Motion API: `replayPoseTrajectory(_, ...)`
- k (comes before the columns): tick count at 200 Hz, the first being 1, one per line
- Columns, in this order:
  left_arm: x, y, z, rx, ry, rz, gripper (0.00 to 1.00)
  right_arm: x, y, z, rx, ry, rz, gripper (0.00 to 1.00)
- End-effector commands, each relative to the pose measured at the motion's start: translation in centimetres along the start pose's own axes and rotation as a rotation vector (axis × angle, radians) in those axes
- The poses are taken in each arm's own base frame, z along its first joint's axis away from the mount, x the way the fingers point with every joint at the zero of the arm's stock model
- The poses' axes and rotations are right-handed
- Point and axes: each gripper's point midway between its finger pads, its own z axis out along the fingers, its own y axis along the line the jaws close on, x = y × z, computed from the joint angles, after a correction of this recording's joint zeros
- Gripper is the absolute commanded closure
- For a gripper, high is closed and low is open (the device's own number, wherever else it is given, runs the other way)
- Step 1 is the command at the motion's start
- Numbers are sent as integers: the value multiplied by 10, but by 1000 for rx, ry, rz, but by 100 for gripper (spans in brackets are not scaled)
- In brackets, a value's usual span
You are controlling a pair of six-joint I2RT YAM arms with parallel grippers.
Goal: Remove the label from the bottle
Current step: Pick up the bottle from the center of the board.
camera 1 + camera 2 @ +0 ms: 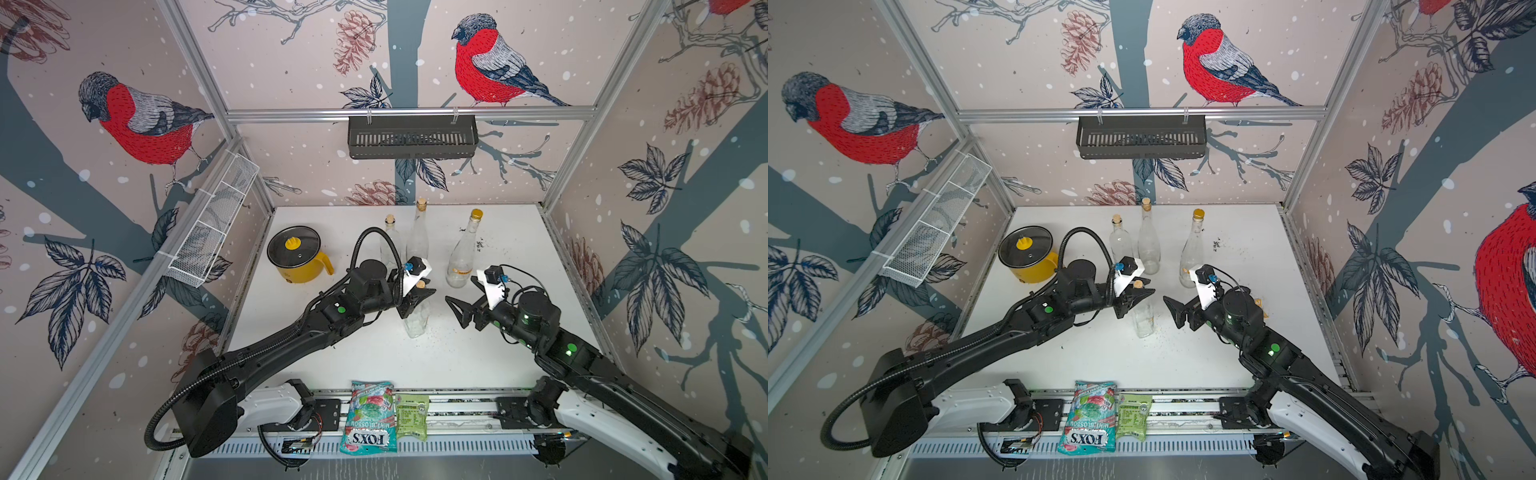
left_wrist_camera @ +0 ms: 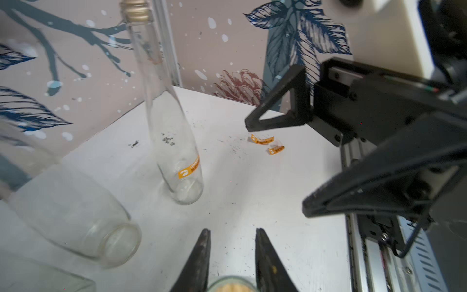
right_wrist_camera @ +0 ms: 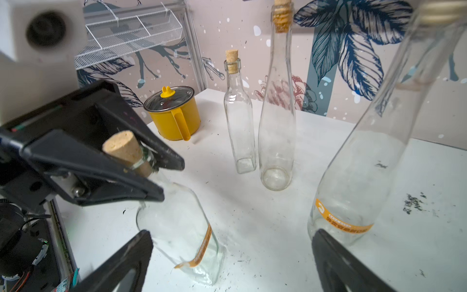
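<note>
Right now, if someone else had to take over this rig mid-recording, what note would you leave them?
Left hand: shut on the neck of the corked bottle, just under the cork.
Right hand: open, empty, beside that bottle, not touching it.
Things: an orange label wraps the held bottle near its base; one end looks lifted. The gold-capped bottle farther back carries its own orange band. Two torn orange scraps lie on the table.
Done: bottle secured by the neck.
Left to do: pinch the label's loose end and peel it off.
</note>
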Motion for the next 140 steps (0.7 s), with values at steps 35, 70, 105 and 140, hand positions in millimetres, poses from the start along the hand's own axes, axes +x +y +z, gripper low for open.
replayPoseTrajectory(35,1,45,-3,-234,18,-54,100,18,24,29,-102,14,32,0)
replayPoseTrajectory(70,6,59,-1,-277,52,-96,100,40,26,44,-116,71,53,1)
replayPoseTrajectory(105,12,73,2,-290,80,-146,100,52,24,53,-110,93,55,4)
replayPoseTrajectory(140,15,76,7,-266,107,-166,100,61,17,65,-94,127,54,11)
